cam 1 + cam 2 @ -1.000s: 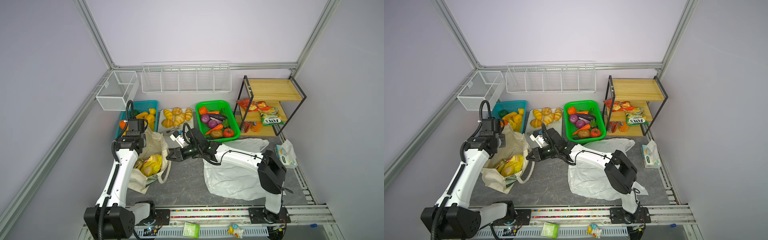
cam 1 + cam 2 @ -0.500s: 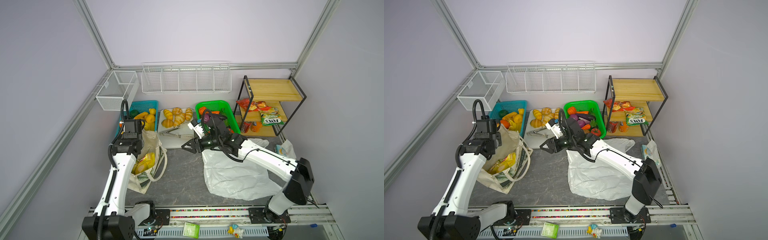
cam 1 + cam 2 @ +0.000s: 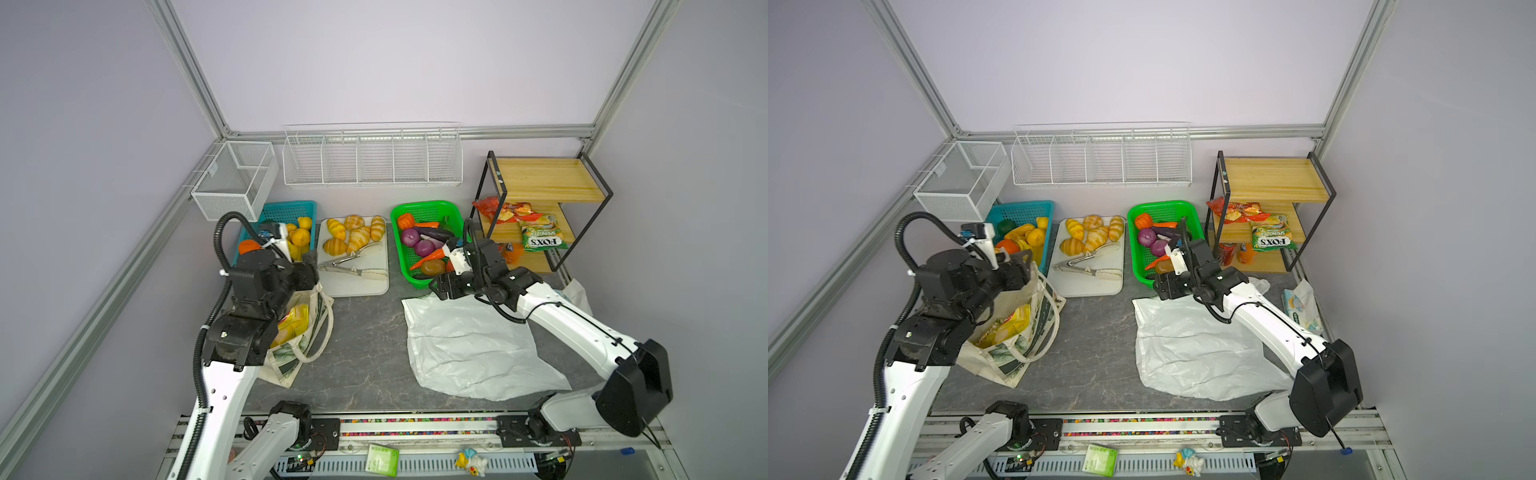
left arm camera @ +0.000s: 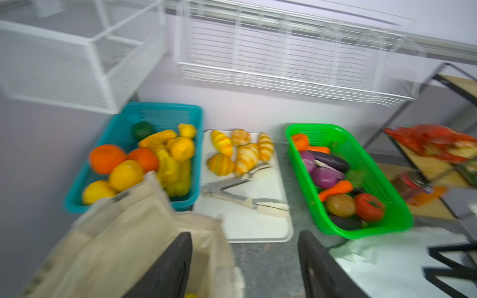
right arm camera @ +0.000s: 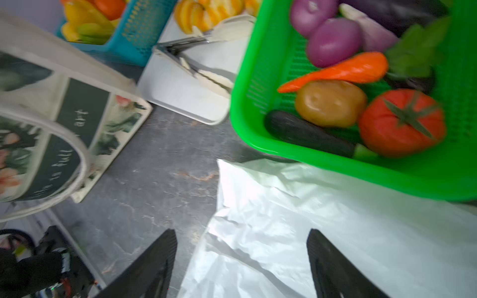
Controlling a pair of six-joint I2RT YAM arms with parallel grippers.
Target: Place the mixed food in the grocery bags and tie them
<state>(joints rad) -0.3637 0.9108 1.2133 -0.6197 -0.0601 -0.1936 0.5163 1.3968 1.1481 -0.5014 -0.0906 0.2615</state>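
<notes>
The left gripper [image 4: 242, 268] hangs at the mouth of the cream canvas tote [image 3: 289, 363], jaws apart with nothing between them. Blur hides whether one finger touches the cloth. A yellow snack packet [image 3: 293, 322] lies inside the tote. The right gripper [image 5: 244, 265], jaws spread wide and empty, hovers over a corner of the flat white plastic bag [image 5: 335, 232], beside the green basket [image 5: 335, 167] holding the tomato [image 5: 401, 122], potato [image 5: 330, 103], carrot [image 5: 343, 71] and purple onion [image 5: 333, 41].
</notes>
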